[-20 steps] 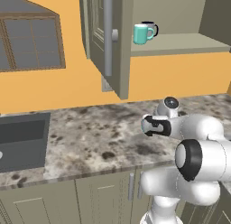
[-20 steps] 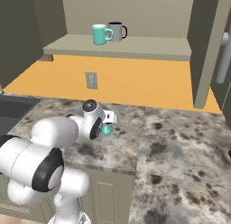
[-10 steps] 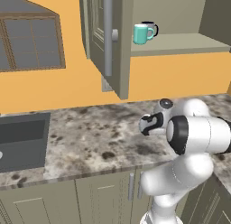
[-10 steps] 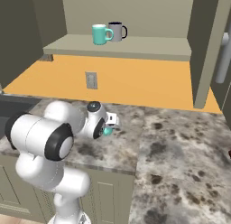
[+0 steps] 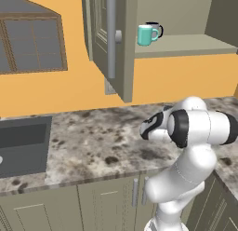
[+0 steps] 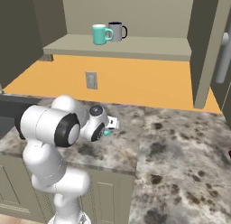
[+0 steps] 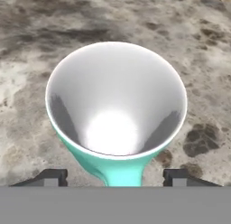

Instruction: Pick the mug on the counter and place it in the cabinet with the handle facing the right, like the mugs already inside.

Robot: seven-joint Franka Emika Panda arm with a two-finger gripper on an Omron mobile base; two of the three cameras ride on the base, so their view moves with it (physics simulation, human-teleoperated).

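Note:
The teal mug (image 7: 116, 105) stands upright on the speckled counter (image 7: 27, 60), its pale inside facing the hand camera. Its teal handle (image 7: 118, 173) points toward the hand, between the two dark fingertips (image 7: 53, 177). My gripper (image 7: 115, 177) is open, fingers wide apart on either side of the mug's handle. In the right base view a sliver of the mug (image 6: 107, 133) peeks out beside the gripper (image 6: 111, 125). The cabinet's door (image 5: 109, 39) is swung open, baring its shelf (image 5: 186, 46).
On the shelf (image 6: 135, 47) stand a look-alike teal mug (image 6: 101, 34) and a grey mug (image 6: 117, 31), handles to the right. A dark sink (image 5: 23, 144) lies in the counter (image 5: 93, 141) at the left. An outlet (image 6: 91, 80) sits on the orange wall.
The arm's elbow has swung up and over the hand. The gripper stays low at the mug, and the mug has not moved on the counter.

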